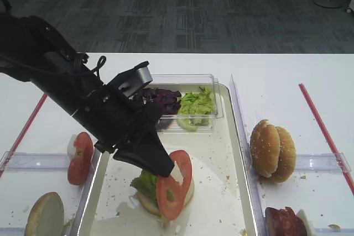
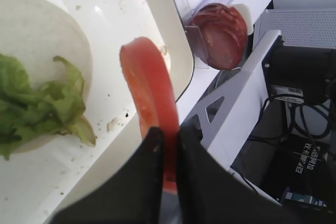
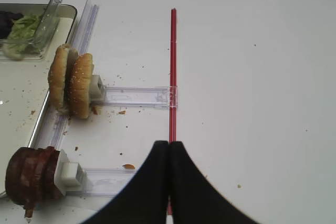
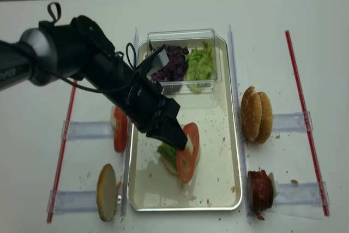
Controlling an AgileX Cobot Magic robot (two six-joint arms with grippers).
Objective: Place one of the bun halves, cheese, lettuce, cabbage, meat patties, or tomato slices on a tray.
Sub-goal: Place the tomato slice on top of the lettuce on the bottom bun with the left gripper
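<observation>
- Your left gripper [image 2: 167,145] is pinched on a tomato slice [image 1: 172,183], held on its edge over the bun half [image 2: 39,40] and lettuce [image 2: 37,103] near the tray's [image 1: 235,153] front edge.
- Tip the slice flat onto the lettuce before you let go.
- Your right gripper [image 3: 169,153] is closed on nothing; leave it.

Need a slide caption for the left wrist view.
Left gripper holds a tomato slice edge-up over the tray, beside lettuce on a bun half.

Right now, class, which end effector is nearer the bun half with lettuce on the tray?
Left. The left end effector hangs just above that bun half, gripping a tomato slice; the right end effector is over bare table.
</observation>
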